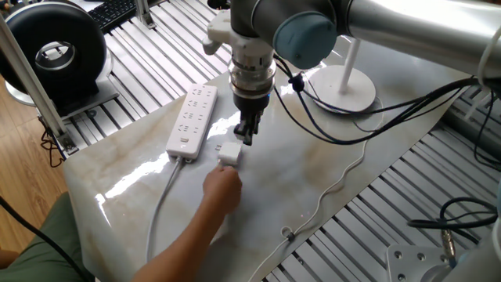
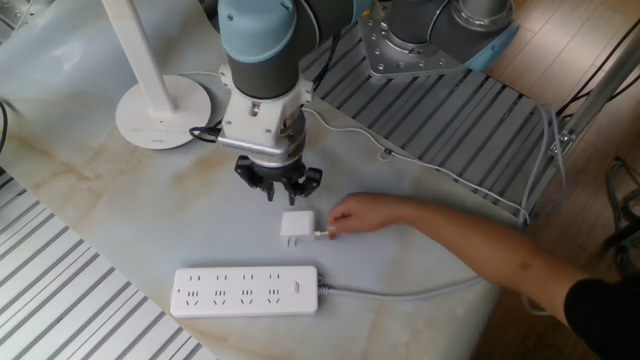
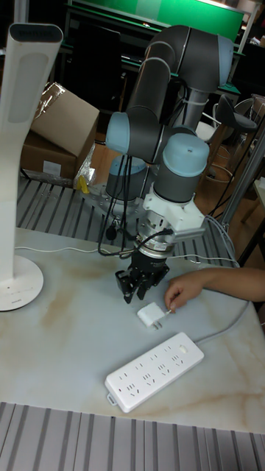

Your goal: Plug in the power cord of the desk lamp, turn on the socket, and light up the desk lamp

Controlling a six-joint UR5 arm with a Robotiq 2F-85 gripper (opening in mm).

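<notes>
The power cord's white square plug [image 1: 229, 153] [image 2: 296, 226] [image 3: 151, 316] lies on the marble table, its prongs toward the socket. A person's hand [image 2: 365, 213] [image 1: 219, 188] pinches the cord right at the plug. My gripper [image 1: 247, 135] [image 2: 279, 188] [image 3: 138, 289] hangs open just above and beside the plug, holding nothing. The socket, a long white power strip [image 1: 192, 121] [image 2: 245, 291] [image 3: 154, 371], lies close by with nothing plugged in. The desk lamp's round base [image 1: 344, 90] [image 2: 163, 111] [image 3: 16, 280] stands further back, and its thin cord [image 1: 337, 184] trails across the table.
The person's forearm [image 2: 520, 265] reaches over the table from the side. A black round fan-like device [image 1: 55, 51] and a keyboard [image 1: 117, 12] sit beyond the table edge. The strip's thick grey cable [image 1: 160, 211] runs off the front. Slatted metal surrounds the marble top.
</notes>
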